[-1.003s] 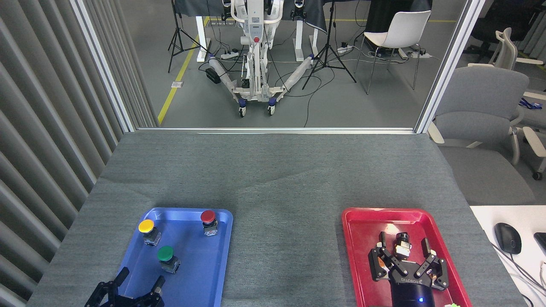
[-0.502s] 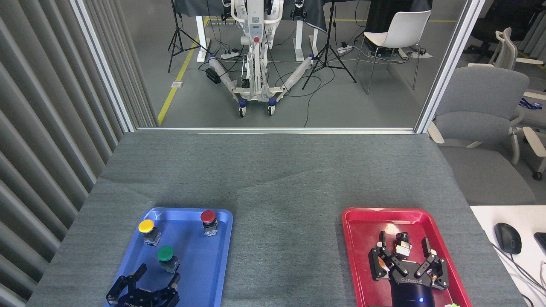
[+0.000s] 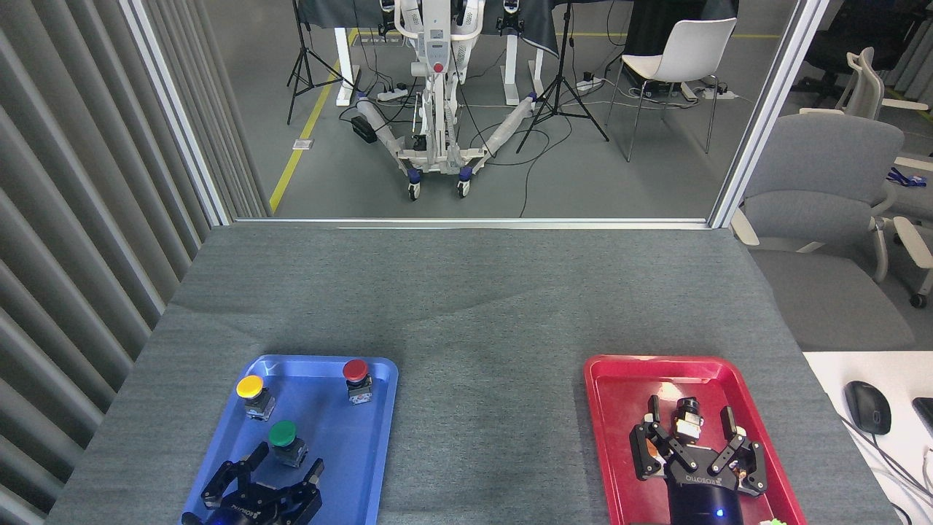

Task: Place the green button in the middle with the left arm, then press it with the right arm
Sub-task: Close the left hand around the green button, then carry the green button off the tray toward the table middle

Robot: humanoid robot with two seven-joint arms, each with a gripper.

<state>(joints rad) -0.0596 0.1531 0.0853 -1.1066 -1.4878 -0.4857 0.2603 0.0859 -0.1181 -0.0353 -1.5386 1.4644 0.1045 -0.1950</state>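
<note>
On blue tray (image 3: 364, 467), near-left of grey surface (image 3: 466, 306): green button (image 3: 284, 440) sitting upright, yellow button (image 3: 252, 394) and red button (image 3: 356, 379) standing farther back, all apart. Left gripper (image 3: 286, 467) hovering just on near side of green button, fingers (image 3: 254, 456) spread wide, tips flanking its base, not touching as far as view is showing. Middle (image 3: 488, 430) lying bare between trays. Right gripper (image 3: 689, 423) resting over red tray (image 3: 612, 408), fingers spread, pinching nothing.
</note>
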